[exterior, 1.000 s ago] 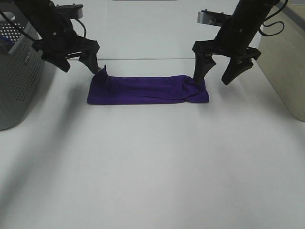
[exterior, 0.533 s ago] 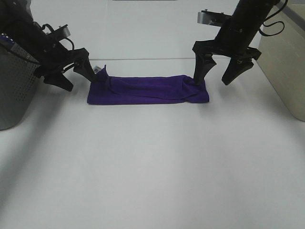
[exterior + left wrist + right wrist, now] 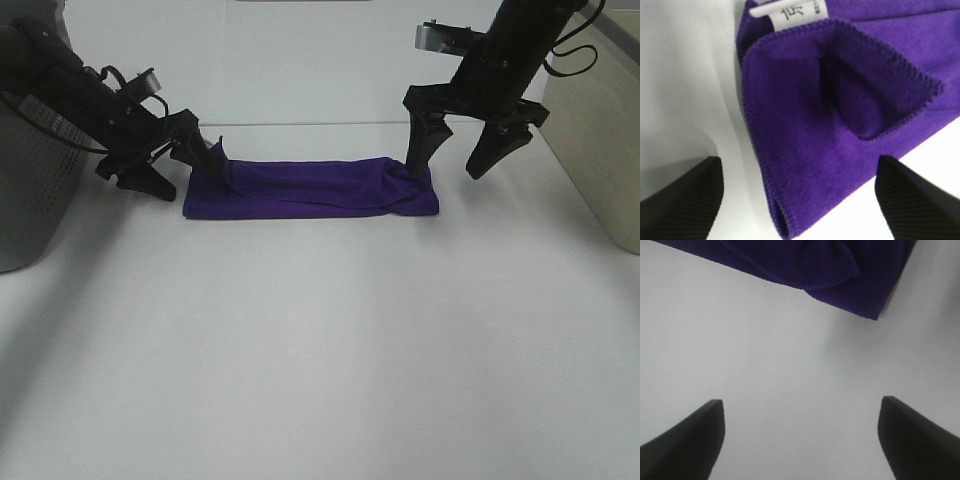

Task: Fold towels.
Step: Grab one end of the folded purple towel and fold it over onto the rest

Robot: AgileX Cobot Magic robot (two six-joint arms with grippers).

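Since a second ago the left gripper [image 3: 178, 168] has dropped low and swung in to the towel's [image 3: 310, 188] 9 o'clock end, while the right arm has held its place. The basket [image 3: 30, 200] at the far left is cut off by the frame edge and partly hidden behind the left arm.

The left gripper's jaws stand apart, straddling the upturned corner at that end and gripping nothing. The left wrist view shows the white care tag [image 3: 790, 9], its small print too blurred to read.

The purple towel lies folded into a strip on the table [image 3: 320, 350], toward 12 o'clock from the table's middle, with its long axis running 9 to 3 o'clock.

The right gripper [image 3: 447, 168] hangs over the 3 o'clock end with its jaws wide. One finger [image 3: 418, 150] is up clear of the cloth's corner and the other is past the towel's edge. That finger does not press the cloth.
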